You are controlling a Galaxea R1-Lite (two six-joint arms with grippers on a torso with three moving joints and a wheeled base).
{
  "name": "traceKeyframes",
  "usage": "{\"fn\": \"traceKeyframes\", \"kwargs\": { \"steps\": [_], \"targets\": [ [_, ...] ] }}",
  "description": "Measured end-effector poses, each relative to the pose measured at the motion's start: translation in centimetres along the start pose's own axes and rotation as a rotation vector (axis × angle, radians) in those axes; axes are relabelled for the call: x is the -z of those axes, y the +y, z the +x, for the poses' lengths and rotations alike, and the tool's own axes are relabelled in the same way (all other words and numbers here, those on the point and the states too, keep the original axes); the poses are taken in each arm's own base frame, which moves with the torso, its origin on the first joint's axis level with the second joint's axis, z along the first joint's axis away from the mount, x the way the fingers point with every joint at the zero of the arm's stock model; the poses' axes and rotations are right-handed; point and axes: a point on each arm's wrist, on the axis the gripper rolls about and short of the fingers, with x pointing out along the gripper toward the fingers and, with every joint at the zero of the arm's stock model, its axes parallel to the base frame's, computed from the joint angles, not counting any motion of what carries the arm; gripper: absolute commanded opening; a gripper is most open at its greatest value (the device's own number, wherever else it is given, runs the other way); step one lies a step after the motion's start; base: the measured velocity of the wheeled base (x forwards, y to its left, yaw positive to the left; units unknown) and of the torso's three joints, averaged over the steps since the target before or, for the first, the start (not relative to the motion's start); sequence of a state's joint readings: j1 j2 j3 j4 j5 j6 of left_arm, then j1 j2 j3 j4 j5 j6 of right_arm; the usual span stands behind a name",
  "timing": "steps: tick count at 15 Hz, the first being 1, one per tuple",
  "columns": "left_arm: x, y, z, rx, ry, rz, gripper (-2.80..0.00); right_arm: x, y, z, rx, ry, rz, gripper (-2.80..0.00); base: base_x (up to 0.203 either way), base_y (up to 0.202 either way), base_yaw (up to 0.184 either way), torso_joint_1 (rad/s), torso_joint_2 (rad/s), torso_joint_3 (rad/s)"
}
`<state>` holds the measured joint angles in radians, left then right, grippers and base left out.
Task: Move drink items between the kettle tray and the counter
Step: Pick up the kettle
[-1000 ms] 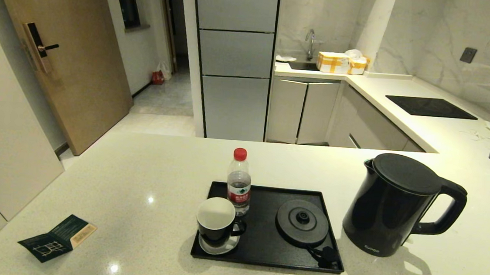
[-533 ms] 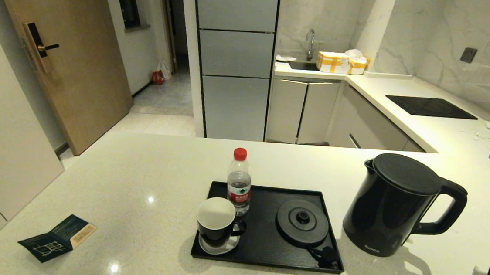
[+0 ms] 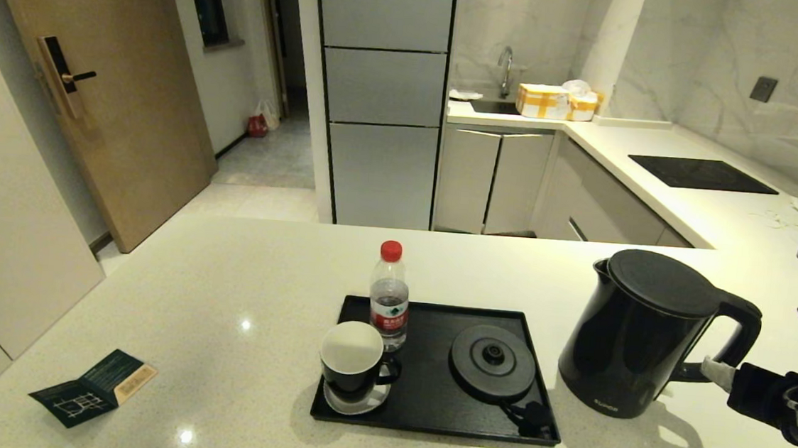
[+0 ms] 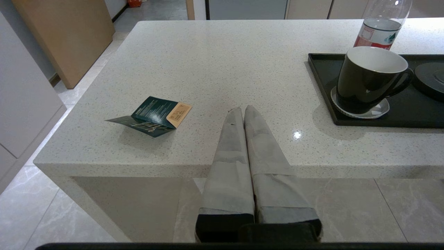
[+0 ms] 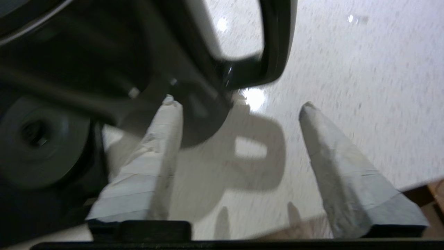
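Black kettle [image 3: 639, 335] on the desk [image 3: 224, 274] could tip or skid if the right end effector [image 5: 239, 104], fingers spread beside the handle [image 3: 735, 343], nudges it before closing.

Kettle [image 3: 636, 333] on counter [image 3: 222, 295], right of tray [image 3: 427, 404]; cup [image 3: 353, 357], bottle [image 3: 390, 296] on tray.

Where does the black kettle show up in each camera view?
Head view: kettle stands on the counter, right of the kettle tray.
Left wrist view: not in it.
Right wrist view: its handle and base fill the upper part, beyond the open right tool.
Shared landmark: the round kettle base.
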<state>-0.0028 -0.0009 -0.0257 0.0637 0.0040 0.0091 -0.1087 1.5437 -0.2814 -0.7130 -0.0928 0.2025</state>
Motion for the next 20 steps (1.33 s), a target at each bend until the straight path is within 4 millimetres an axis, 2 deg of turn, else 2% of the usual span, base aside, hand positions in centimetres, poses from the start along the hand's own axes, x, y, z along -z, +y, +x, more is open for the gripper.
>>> {"fn": "traceKeyframes", "kwargs": {
  "steps": [3,6,14,20],
  "targets": [
    [0.0,0.0,0.0,0.0,0.0,0.0,-2.8,-0.1,-1.6,2.2,0.083,-0.071,-0.049,0.0,0.0,0.0,0.0,0.0,0.0,0.0],
    [0.0,0.0,0.0,0.0,-0.001,0.0,-2.8,0.4,-2.7,3.3,0.126,-0.075,-0.043,0.0,0.0,0.0,0.0,0.0,0.0,0.0],
    [0.0,0.0,0.0,0.0,-0.001,-0.001,-2.8,-1.5,-2.6,7.6,0.078,-0.117,-0.065,0.0,0.0,0.0,0.0,0.0,0.0,0.0],
    [0.0,0.0,0.0,0.0,-0.001,0.0,-2.8,-0.5,-3.1,9.8,0.085,-0.224,-0.14,0.0,0.0,0.0,0.0,0.0,0.0,0.0]
  ]
}}
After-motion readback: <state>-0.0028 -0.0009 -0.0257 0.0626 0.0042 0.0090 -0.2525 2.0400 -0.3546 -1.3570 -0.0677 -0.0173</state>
